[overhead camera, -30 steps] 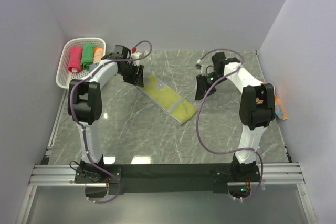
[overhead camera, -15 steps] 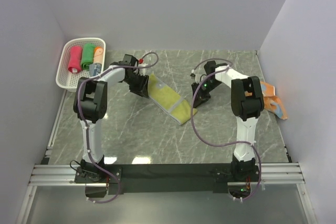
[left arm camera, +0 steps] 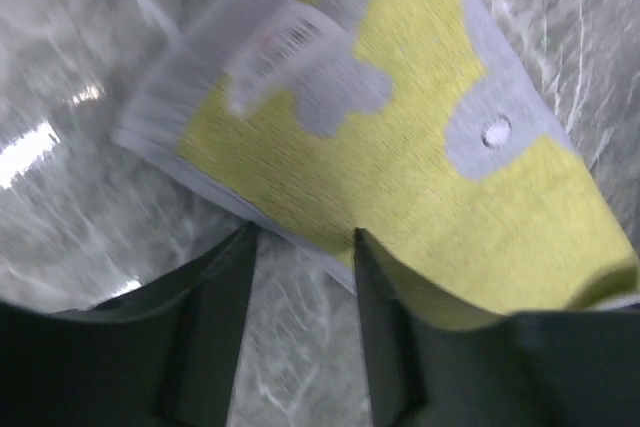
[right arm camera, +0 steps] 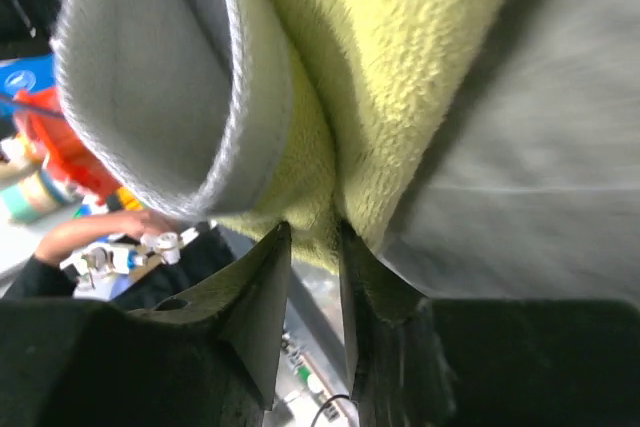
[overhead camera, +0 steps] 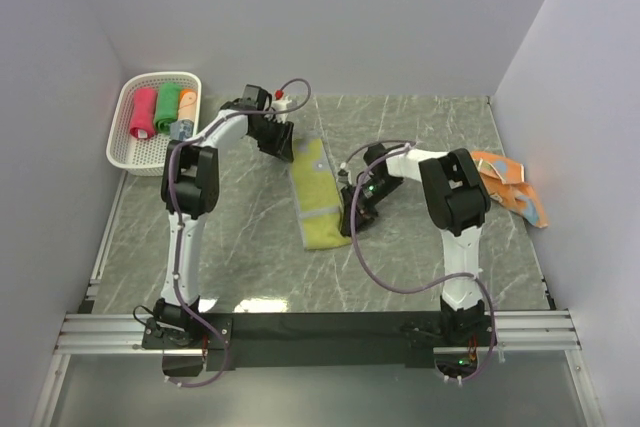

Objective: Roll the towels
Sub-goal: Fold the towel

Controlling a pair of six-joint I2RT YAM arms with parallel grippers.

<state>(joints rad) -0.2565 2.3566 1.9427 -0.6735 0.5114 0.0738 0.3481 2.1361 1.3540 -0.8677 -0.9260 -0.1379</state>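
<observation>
At my remote station, the grey marbled table (overhead camera: 250, 247) carries one long yellow terry towel with a pale grey border (overhead camera: 315, 192). It lies flat, its long axis running almost straight away from the arm bases and leaning a little left at the far end. The white perforated plastic basket (overhead camera: 122, 137) sits in the far left corner, well apart from it, and holds rolled towels (overhead camera: 165, 107) in pink-red, green and orange. A heap of orange cloths with light-blue marks (overhead camera: 510, 187) lies at the right edge, beyond the right arm.

The right tool (right arm camera: 313, 232) is at the towel's near end, its jaws narrow and pinched on a fold of the yellow pile. The left tool (left arm camera: 302, 237) is at the far end, jaws apart. Bare table shows between them and the bordered edge lies just at the tips, so I judge it grips nothing.

In my judgement the roll must travel along that long axis, from the near end toward the far one, and the right arm is nearer the starting edge. Nothing lies on the towel's length; only the left tool stands at its far end.
</observation>
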